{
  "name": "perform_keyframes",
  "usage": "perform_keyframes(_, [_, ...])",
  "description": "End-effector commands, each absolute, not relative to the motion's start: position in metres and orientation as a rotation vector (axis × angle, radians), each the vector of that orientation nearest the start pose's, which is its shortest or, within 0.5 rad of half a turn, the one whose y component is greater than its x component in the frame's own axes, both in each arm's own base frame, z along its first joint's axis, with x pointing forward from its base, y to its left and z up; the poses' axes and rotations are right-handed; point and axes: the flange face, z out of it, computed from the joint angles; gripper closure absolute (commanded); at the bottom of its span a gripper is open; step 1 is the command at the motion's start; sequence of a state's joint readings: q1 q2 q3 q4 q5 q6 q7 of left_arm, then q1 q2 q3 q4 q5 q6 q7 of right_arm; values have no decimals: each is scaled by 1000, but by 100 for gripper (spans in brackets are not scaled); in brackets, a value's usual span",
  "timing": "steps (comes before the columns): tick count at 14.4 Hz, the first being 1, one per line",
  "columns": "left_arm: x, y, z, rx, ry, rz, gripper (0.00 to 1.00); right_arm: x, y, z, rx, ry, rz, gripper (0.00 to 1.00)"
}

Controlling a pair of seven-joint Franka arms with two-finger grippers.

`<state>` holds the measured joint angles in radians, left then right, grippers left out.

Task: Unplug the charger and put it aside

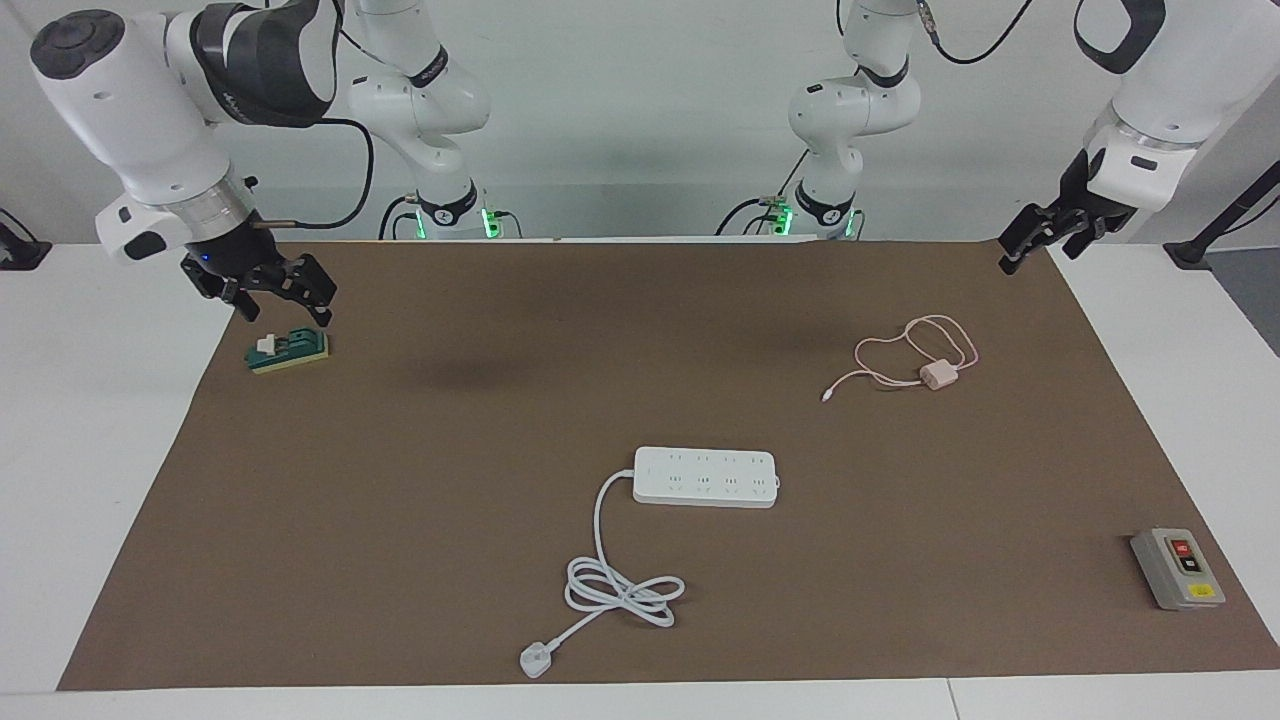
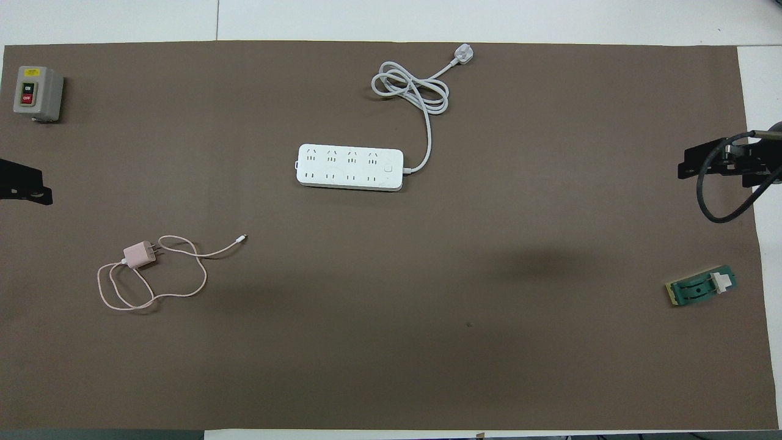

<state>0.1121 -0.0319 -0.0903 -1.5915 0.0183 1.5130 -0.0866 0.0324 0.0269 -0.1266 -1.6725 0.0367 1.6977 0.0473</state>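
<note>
The pale pink charger (image 1: pixel 937 375) lies on the brown mat with its thin pink cable (image 1: pixel 915 345) looped beside it. It is nearer to the robots than the white power strip (image 1: pixel 706 477) and apart from it, toward the left arm's end. In the overhead view the charger (image 2: pixel 139 254) shows bare prongs and the power strip (image 2: pixel 350 167) has nothing in its sockets. My left gripper (image 1: pixel 1030 245) is open and empty above the mat's edge at the left arm's end. My right gripper (image 1: pixel 285 300) is open and empty, well above and off to one side of a small green block (image 1: pixel 289 351).
The strip's thick white cord (image 1: pixel 620 590) coils farther from the robots and ends in a white plug (image 1: pixel 536 661). A grey switch box (image 1: pixel 1177 568) stands at the mat's edge at the left arm's end, farther from the robots than the charger.
</note>
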Motion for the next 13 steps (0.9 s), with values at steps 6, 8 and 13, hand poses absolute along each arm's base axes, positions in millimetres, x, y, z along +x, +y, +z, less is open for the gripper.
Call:
perform_keyframes(6, [541, 1, 627, -3142, 65, 75, 0, 562, -51, 578, -3098, 197, 0, 0])
perform_keyframes(8, [543, -1, 627, -3167, 84, 52, 0, 562, -47, 578, -3100, 188, 1, 0])
perform_keyframes(13, [548, -10, 625, -3170, 98, 26, 0, 562, -47, 578, -3099, 188, 0, 0])
